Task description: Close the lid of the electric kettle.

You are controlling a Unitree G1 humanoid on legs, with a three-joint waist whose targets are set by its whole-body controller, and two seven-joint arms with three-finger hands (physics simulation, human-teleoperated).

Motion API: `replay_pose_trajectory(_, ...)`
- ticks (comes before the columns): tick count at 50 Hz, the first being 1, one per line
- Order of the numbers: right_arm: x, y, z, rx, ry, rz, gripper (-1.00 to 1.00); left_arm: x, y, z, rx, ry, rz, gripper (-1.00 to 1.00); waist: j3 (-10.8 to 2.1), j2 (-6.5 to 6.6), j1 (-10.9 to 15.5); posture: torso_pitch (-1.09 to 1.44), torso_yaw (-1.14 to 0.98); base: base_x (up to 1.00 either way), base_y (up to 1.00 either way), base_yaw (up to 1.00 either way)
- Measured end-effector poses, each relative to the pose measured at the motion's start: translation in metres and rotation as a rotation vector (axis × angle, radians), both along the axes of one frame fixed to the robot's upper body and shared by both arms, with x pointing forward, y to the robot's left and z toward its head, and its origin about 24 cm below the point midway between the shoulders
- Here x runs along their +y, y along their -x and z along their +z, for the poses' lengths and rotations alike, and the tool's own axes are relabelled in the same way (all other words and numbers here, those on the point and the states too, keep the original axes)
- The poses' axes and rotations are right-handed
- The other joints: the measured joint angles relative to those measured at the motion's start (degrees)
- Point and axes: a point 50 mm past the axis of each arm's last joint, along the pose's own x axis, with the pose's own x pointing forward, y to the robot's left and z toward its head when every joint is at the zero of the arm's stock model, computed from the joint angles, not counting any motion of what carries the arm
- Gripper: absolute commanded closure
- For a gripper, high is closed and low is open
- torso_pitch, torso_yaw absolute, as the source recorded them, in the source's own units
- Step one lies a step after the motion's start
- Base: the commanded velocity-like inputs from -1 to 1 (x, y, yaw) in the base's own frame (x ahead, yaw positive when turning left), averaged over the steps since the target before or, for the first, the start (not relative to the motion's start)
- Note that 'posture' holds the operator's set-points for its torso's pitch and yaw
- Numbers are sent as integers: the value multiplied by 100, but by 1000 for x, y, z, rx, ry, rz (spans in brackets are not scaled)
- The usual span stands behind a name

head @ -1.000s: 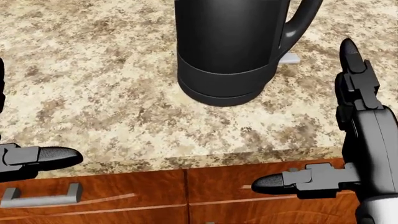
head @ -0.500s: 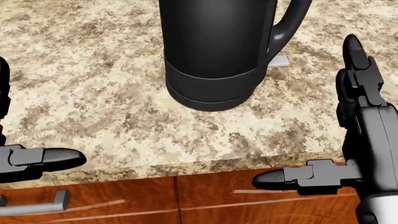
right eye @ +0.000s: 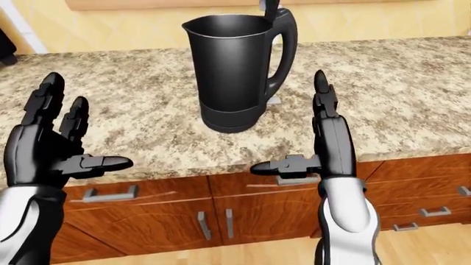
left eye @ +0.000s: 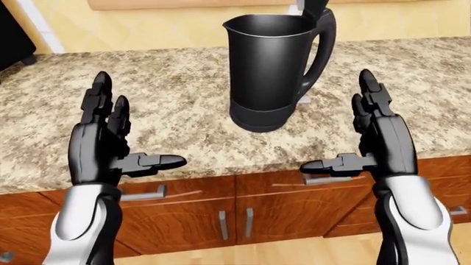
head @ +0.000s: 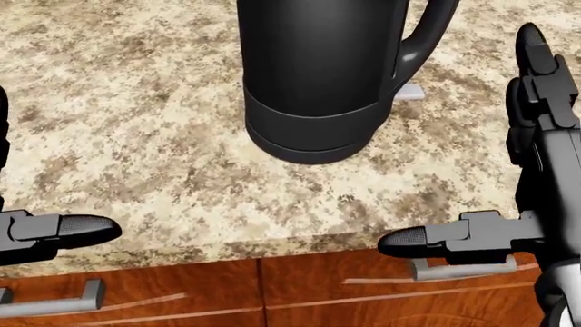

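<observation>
While you face the bench [left eye: 184,105], these are the findings.
Kettle: your black kettle [left eye: 269,72] stands upright on the speckled bench, near the middle of the left-eye view, handle [left eye: 318,55] toward the view's right.
Lid: the lid [left eye: 313,6] stands raised above the handle, at the top edge; the mouth is uncovered.
Left hand: your left hand [left eye: 110,138] is released, fingers [left eye: 99,96] spread upward, thumb pointing right. It holds nothing and sits well left of the kettle, apart from it.
Right hand: your right hand [left eye: 375,138] is likewise released, fingers up, thumb pointing left. It holds nothing and sits to the kettle's right, apart from the handle.
Bench edge: both thumbs lie over the near edge, above the brown cabinet doors [left eye: 199,215] with their grey handles.
Head view: only the kettle's lower body, base and part of the handle show.
</observation>
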Motion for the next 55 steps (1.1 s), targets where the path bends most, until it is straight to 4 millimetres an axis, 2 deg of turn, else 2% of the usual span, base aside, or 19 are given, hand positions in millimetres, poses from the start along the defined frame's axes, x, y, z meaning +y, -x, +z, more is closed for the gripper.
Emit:
replay_pose_trajectory(9,-2,-5,17,-10,34,-3,-100,1,0,0,6,4,2,-100,11,12,8,0,0,0,0,0)
replay_pose_trajectory(16,-2,-8,50,-58,80,-6,-100,1,-2,-2,13,7,-5,-100,31,11,21,0,0,0,0,0)
replay_pose_trajectory(23,-9,-6,70,-69,108,-22,-100,4,-7,-9,25,9,4,-100,69,-6,20,0,0,0,0,0)
replay_pose_trajectory(37,-13,-11,103,-88,150,-22,-100,0,8,9,-16,-2,1,-100,91,34,6,0,0,0,0,0)
replay_pose_trajectory(46,-14,-26,118,-72,181,-17,-100,2,-5,-9,38,10,2,-100,132,46,8,0,0,0,0,0)
replay_pose_trajectory(55,-19,-30,153,-114,220,-31,-100,3,-7,-11,21,4,2,-100,133,33,-5,0,0,0,0,0)
